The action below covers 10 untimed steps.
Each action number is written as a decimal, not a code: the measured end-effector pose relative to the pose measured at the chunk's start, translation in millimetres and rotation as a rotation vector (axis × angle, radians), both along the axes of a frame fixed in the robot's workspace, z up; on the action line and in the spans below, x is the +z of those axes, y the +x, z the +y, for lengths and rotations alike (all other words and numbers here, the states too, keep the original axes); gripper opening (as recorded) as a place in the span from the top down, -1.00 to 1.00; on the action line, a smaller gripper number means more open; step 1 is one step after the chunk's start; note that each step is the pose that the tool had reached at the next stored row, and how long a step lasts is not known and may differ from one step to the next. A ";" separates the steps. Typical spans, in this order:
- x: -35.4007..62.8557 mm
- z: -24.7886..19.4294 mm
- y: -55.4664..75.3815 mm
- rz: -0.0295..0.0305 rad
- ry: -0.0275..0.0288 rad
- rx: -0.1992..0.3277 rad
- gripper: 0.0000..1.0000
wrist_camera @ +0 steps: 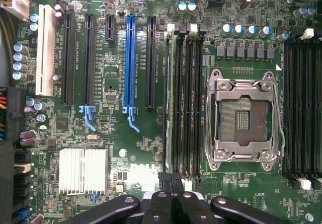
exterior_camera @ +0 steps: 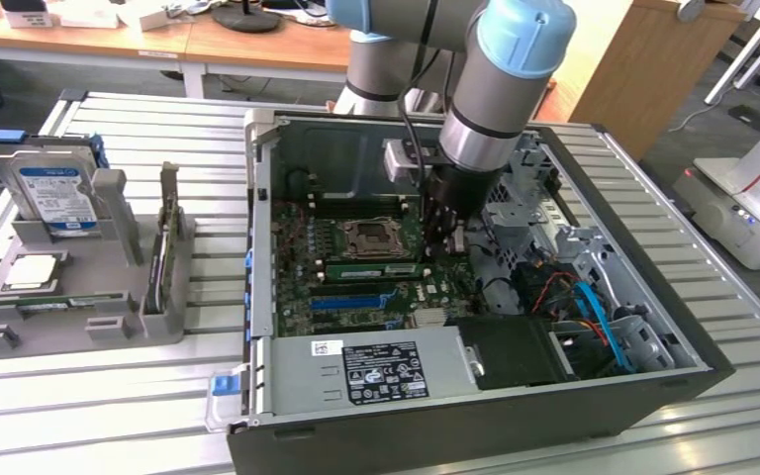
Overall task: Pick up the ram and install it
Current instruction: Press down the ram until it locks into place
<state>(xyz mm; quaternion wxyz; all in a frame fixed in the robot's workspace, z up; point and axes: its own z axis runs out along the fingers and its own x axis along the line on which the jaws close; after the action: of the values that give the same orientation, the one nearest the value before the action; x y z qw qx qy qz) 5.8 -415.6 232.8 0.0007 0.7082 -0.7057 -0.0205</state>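
Claw (wrist_camera: 171, 196) pinched shut above slim green ram (wrist_camera: 168, 98) seated on edge.

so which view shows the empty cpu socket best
The wrist view: the cpu socket faces the camera squarely, metal frame and contact field plain. In the exterior view the socket is seen at a slant beside the arm.

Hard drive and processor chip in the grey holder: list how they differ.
The hard drive stands upright in the grey holder; the processor chip lies flat. The hard drive is larger, oblong, with a blue-white label; the processor chip is smaller, square, plain silver. Both rest in that holder, outside the computer case.
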 end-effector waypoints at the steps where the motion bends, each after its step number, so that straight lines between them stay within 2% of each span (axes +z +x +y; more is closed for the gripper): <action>1: -0.7 0.3 0.0 -0.0001 0.0000 0.000 0.79; 10: -3.9 1.2 0.0 -0.0002 0.0000 0.000 0.79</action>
<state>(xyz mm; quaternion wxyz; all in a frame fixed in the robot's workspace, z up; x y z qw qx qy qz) 5.8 -414.4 228.9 0.0006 0.7082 -0.7057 -0.0204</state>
